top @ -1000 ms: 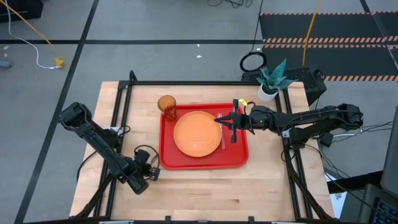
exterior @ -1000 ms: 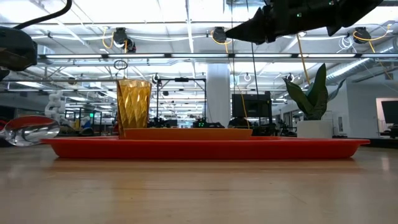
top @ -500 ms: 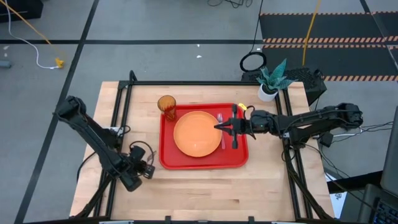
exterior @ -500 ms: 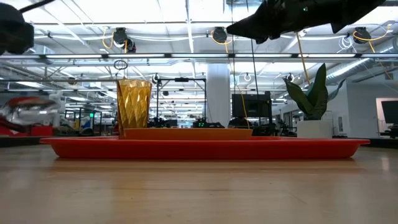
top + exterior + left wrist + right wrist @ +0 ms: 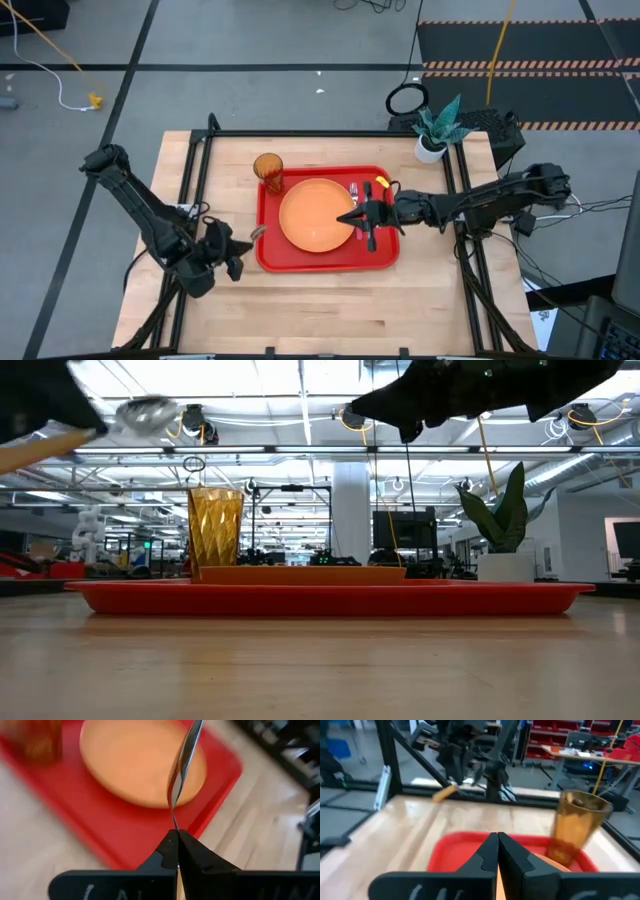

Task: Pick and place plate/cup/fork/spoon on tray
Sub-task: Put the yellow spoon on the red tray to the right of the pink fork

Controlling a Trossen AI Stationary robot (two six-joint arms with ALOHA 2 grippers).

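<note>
Two grippers are in view. Left gripper (image 5: 240, 250) hovers over the bare table just off the left edge of the tray (image 5: 275, 255), fingers clamped on the spoon (image 5: 182, 762), whose bowl points toward the tray. On the tray: plate (image 5: 318, 214) at centre, cup (image 5: 267, 168) in the far-left corner, fork (image 5: 355, 193) beside the plate's right rim. Right gripper (image 5: 350, 217) hangs above the plate's right edge, fingers pressed together, holding nothing.

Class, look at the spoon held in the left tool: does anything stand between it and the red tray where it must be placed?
Nothing visible does. The left tool holds the spoon raised just off the tray's left edge. The plate and cup already sit on the tray.
</note>
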